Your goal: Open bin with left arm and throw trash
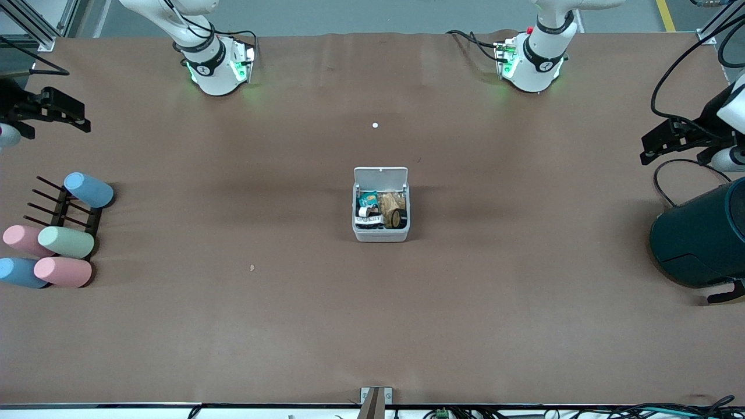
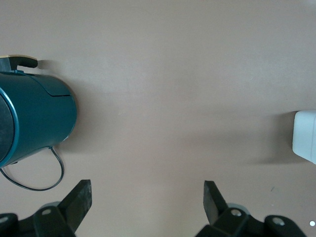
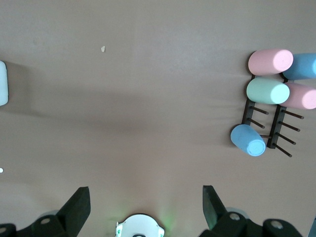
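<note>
centrally, the white plastic box [image 1: 381, 231] sits open, crumpled trash [image 1: 381, 210] inside; left hand [image 2: 147, 200] and right hand [image 3: 146, 203] wait wide open, empty.

A wide table [image 1: 524, 326] under brown paper fills the space. Grey floor [image 1: 372, 14] shows past its top edge, with a yellow stripe [image 1: 665, 14] across it.
</note>
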